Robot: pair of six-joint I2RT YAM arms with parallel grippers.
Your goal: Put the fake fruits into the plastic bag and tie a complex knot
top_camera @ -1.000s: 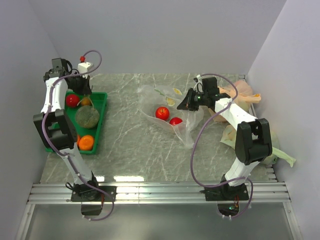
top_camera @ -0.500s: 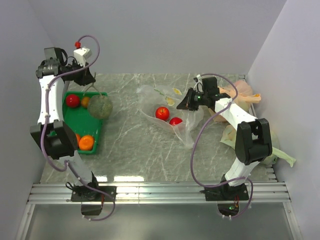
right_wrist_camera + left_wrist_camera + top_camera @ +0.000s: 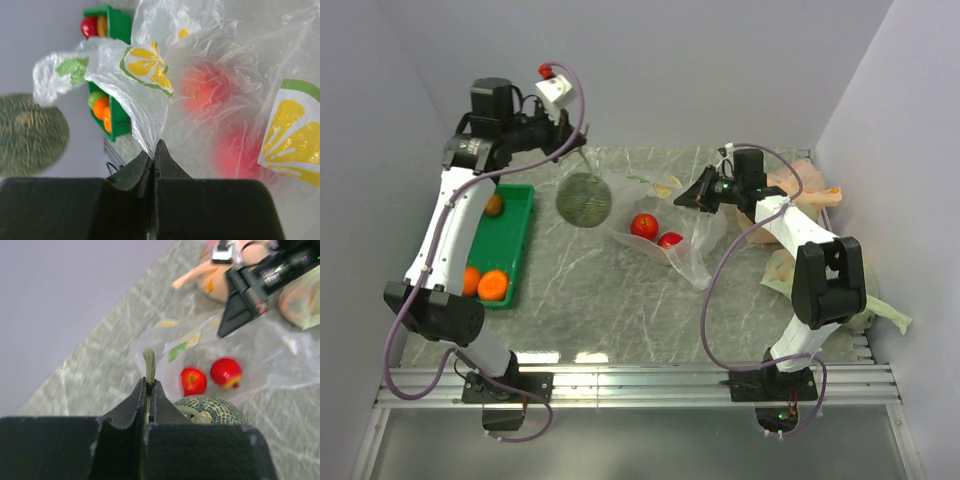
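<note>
Lab test booth: bare grey walls, aluminium mounting rail.

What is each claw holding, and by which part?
The left claw pinches the green melon by its stem; the right claw pinches the plastic bag at its edge.

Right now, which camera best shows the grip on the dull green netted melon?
Left wrist: the left gripper is shut on the melon's pale stem. Top external shows the whole melon hanging near the clear plastic bag, stem tiny. Right wrist shows only its blurred side, no grip.
</note>
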